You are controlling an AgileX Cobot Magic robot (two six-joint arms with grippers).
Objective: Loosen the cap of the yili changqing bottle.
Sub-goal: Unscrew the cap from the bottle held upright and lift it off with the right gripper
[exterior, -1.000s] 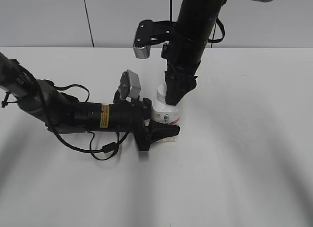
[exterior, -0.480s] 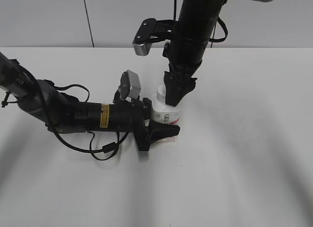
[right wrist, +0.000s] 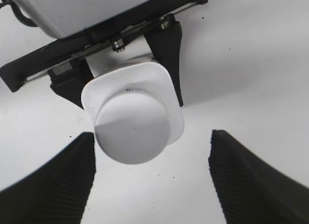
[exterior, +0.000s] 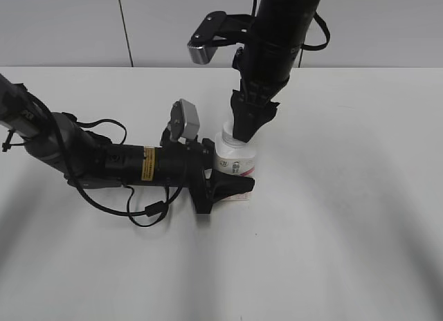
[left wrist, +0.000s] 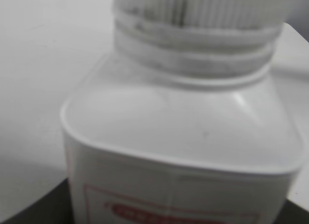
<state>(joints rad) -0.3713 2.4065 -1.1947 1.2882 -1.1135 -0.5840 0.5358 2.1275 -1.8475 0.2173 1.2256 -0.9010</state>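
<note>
The yili changqing bottle (exterior: pixel 235 162) stands upright on the white table, white with a pink-red label. My left gripper (exterior: pixel 232 186) lies low from the left and is shut on the bottle's body; the left wrist view shows the bottle (left wrist: pixel 183 151) filling the frame with its ribbed cap (left wrist: pixel 203 9) at the top. My right gripper (exterior: pixel 247 131) points straight down with its open fingers around the cap (exterior: pixel 228 135). In the right wrist view the cap (right wrist: pixel 133 130) sits by the left finger, and the open jaws (right wrist: pixel 152 178) hold nothing.
The white table (exterior: pixel 346 217) spreads all round the bottle. A grey wall with a dark vertical seam (exterior: pixel 124 27) rises behind the table. A black cable (exterior: pixel 149 210) loops from the left arm onto the table.
My right gripper has opened wider around the bottle's cap. The left arm and the bottle have not moved.
</note>
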